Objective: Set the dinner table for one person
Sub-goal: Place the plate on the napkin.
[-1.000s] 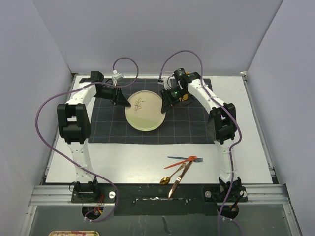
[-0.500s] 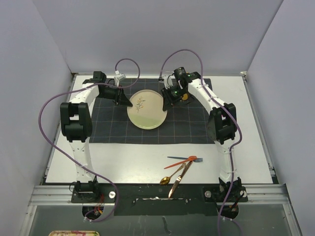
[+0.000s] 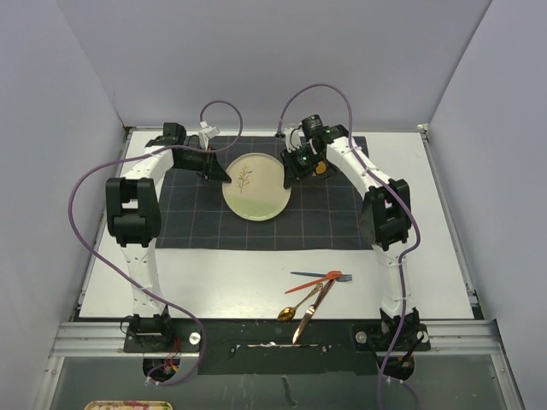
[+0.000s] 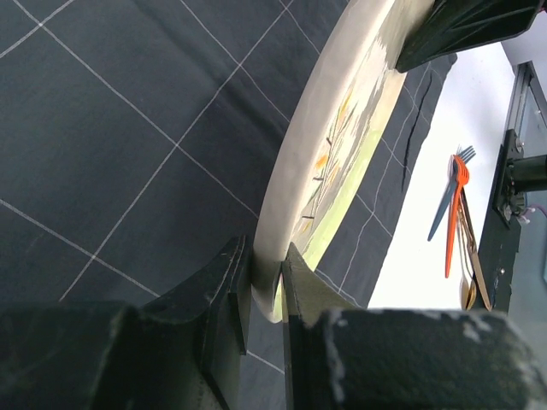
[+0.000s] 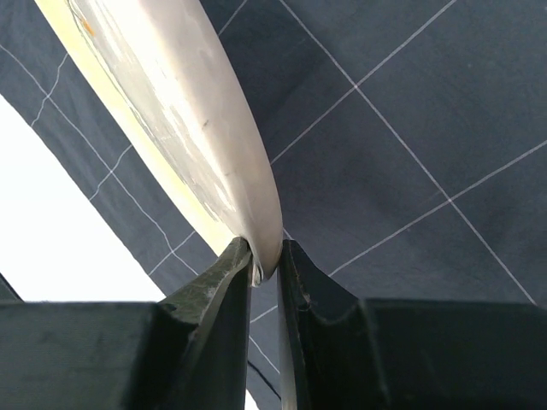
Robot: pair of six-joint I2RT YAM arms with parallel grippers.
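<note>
Top external shows the plate [image 3: 255, 186] over the dark cloth [image 3: 197, 224]. Its opposite rims are pinched by the left tool [image 4: 267, 278] and the right tool [image 5: 267, 256].

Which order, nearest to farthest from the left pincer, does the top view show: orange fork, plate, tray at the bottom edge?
1. Plate, rim gripped in the left pincer.
2. Orange fork, near right of the table.
3. Tray, bottom-left corner of the view.

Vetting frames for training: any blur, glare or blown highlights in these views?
Top external: even light, sharp, plate and cutlery legible. Left wrist: left pincer dark, slightly soft. Right wrist: bare table blown out white; mild sheen on plate underside.
</note>
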